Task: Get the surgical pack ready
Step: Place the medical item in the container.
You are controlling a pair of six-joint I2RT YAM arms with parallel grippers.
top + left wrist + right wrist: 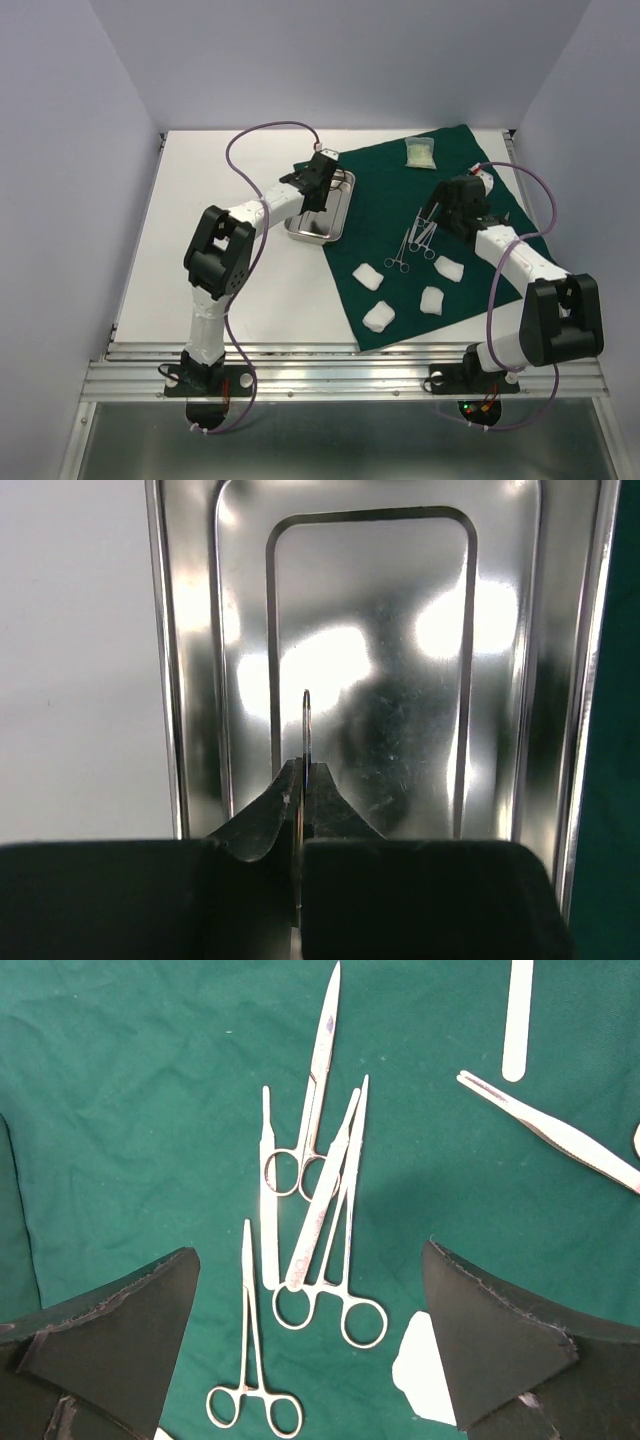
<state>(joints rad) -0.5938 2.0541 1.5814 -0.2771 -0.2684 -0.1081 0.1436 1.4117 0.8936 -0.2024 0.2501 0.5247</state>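
The dark green drape covers the right half of the table. A shiny steel tray lies at the drape's left edge, mostly on the white table. My left gripper is shut over the inside of the tray; in the left wrist view a thin steel instrument runs between the closed fingers of that gripper. My right gripper hangs open over a pile of steel forceps and scissors, touching none. Several white gauze pads lie on the drape's near part. The pale packet sits at the far edge.
A smaller pair of forceps lies apart from the pile, on its left. Tweezers and a flat steel handle lie at the upper right of the right wrist view. One gauze pad shows beside the right finger.
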